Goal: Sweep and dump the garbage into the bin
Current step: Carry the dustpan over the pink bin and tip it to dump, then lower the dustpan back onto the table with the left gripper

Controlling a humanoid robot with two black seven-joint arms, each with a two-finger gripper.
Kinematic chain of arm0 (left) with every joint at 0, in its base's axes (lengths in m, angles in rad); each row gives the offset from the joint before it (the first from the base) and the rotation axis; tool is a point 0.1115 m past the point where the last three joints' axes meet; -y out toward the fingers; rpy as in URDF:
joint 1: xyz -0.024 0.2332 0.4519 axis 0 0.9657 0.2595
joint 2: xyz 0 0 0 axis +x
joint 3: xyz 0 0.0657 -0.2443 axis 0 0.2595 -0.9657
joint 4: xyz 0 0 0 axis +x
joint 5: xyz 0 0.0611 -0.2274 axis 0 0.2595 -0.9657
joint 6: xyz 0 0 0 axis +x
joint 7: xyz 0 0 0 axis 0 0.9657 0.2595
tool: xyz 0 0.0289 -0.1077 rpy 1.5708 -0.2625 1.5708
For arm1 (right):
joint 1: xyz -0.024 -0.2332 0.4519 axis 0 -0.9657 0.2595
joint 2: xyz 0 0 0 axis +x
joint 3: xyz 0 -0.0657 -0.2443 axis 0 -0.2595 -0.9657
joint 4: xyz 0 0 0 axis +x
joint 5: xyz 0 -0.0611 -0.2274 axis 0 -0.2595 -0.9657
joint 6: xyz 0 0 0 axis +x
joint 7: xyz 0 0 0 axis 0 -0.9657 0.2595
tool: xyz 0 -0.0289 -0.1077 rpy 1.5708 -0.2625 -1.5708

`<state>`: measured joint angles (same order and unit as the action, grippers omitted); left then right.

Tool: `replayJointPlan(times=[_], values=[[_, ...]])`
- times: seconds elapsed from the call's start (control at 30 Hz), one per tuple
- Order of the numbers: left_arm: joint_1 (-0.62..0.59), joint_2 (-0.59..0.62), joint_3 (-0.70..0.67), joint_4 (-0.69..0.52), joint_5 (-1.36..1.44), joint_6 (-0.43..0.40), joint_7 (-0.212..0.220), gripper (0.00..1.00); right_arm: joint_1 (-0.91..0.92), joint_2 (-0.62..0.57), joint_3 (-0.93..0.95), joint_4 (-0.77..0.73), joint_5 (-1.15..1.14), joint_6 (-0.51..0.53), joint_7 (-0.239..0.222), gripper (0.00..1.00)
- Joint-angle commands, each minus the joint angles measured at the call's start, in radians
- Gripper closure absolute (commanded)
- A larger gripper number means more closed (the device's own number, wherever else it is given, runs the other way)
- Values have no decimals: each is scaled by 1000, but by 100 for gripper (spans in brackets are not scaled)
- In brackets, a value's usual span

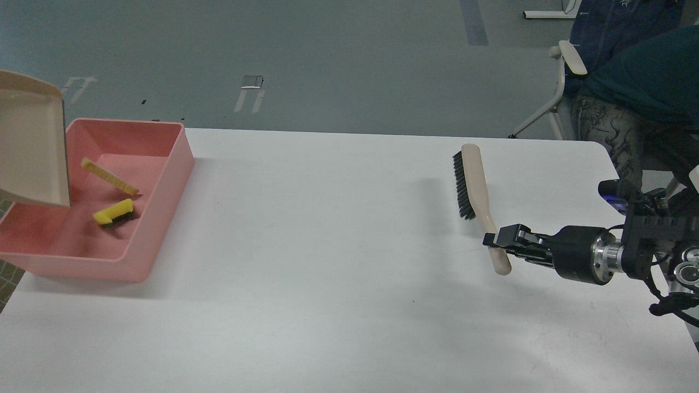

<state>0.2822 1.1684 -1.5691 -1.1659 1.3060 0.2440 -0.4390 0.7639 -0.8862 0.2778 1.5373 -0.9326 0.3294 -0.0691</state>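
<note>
Garbage sits inside the pink bin [158,218]: sponge piece [113,213], yellow with green edge, on the bin floor; pale strip [109,176] tilted just behind it, whether it touches the floor or wall I cannot tell. Bin at table's [327,273] far-left corner. Beige dustpan [30,147] tipped steeply over the bin's left part, mouth down, nothing in it. Left gripper out of frame. Right gripper [494,240] at right side, jaws pinching the beige brush [476,185] by its handle near the lower end; black bristles face left, brush head points away. Seated person [639,93] beyond table's far-right corner.
</note>
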Motion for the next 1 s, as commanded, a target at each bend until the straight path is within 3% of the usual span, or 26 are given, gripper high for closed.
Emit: replayJointPlan(times=[0.0, 0.23, 0.33, 0.5, 0.6, 0.63, 0.77, 0.97], values=[[-12, 72, -3, 0, -1, 15, -4, 100, 0, 1, -2, 1, -2, 0, 0, 100], [-118, 142, -2, -31, -36, -3, -10, 100, 0, 0, -3, 3, -15, 0, 0, 100], [-204, 140, 3, -75, -45, -72, 5, 100, -3, -2, -3, 4, -57, 0, 0, 100], [-296, 71, 7, -193, -48, -181, 95, 100, -9, -5, -2, 9, -68, -1, 0, 100], [-385, -68, 14, -274, -47, -290, 172, 100, -11, -10, -2, 11, -71, -1, 0, 100], [-417, -132, 24, -287, -44, -323, 222, 100, -11, -10, -2, 9, -74, -1, 0, 100], [-532, -295, 95, -291, -47, -360, 313, 100, -9, -11, 3, 11, -75, -1, 0, 100], [-592, -496, 204, -291, -68, -362, 332, 100, -9, -11, 1, 11, -75, -1, 0, 100]])
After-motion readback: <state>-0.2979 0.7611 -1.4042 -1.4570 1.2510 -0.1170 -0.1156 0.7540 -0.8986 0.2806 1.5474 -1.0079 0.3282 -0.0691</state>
